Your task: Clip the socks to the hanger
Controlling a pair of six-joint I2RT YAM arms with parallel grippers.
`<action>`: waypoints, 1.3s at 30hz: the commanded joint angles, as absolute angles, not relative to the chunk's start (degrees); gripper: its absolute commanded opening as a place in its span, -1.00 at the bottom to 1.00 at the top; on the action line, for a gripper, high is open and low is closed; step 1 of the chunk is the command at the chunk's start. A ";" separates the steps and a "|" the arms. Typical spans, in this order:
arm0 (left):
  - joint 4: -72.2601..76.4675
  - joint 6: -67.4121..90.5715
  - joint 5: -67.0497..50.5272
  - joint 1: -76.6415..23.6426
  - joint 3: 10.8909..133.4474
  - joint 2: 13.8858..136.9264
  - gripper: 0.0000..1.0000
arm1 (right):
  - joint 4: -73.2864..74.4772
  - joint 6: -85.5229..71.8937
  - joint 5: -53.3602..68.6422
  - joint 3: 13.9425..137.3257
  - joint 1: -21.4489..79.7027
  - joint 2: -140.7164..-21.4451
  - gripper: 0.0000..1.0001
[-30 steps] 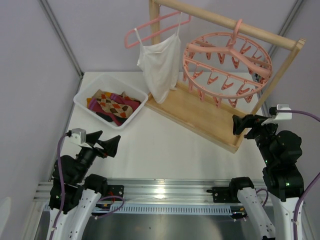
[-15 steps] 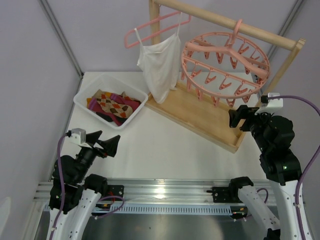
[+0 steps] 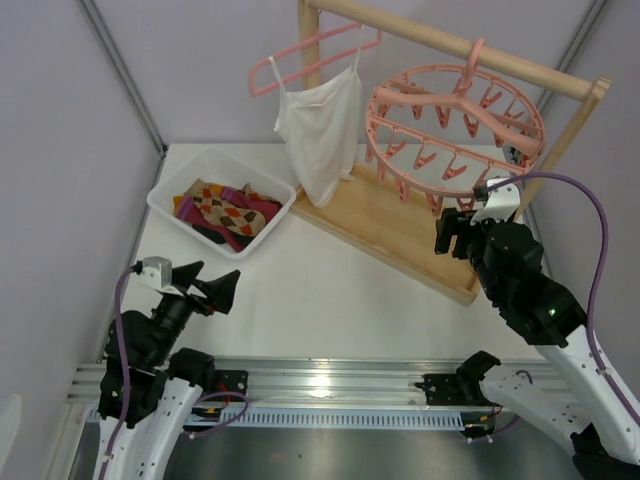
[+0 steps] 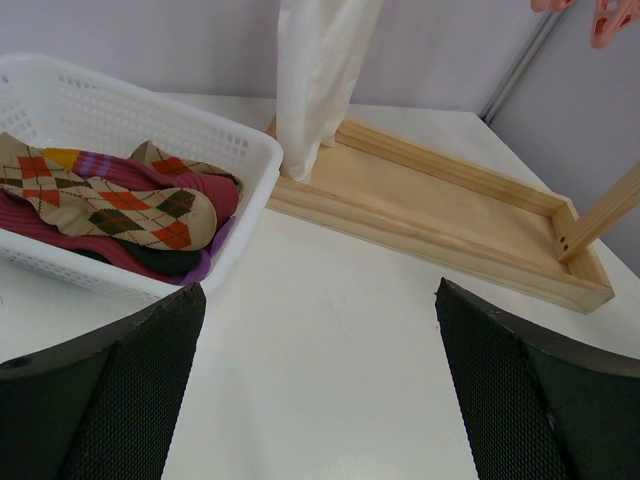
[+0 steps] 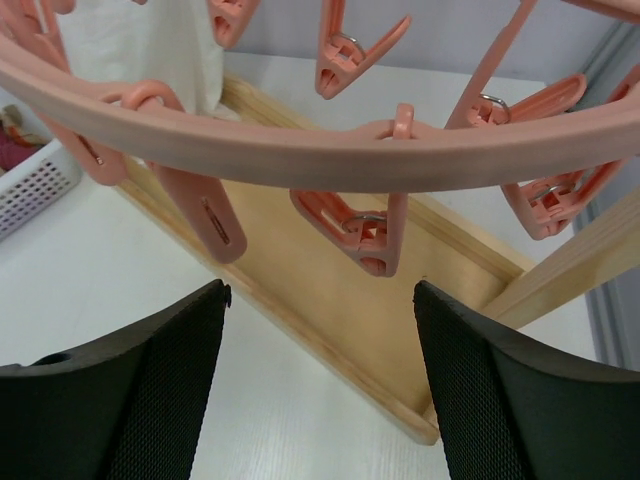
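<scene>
Right gripper [image 5: 320,300] stands wide and empty just under the hanger [image 5: 300,150] rim. Left gripper [image 4: 320,330], also wide and empty, hovers over the table [image 3: 330,290] at its near-left corner.

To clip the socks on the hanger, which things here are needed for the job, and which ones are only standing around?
For the job:
- socks
- round clip hanger

Only standing around:
- white basket, which holds the socks
- white top
- thin coat hanger
- wooden rack
</scene>
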State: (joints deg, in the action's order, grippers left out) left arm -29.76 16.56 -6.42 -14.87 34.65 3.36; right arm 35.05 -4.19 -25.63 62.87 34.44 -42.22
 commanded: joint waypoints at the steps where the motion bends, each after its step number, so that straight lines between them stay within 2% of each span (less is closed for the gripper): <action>1: -29.27 15.91 -5.89 -15.12 34.54 3.52 0.99 | 30.95 -1.67 -36.21 64.78 36.91 -43.24 0.56; 39: -29.62 15.82 -5.80 -15.12 34.45 2.55 0.99 | 19.34 6.59 -35.77 62.32 37.00 -44.65 0.35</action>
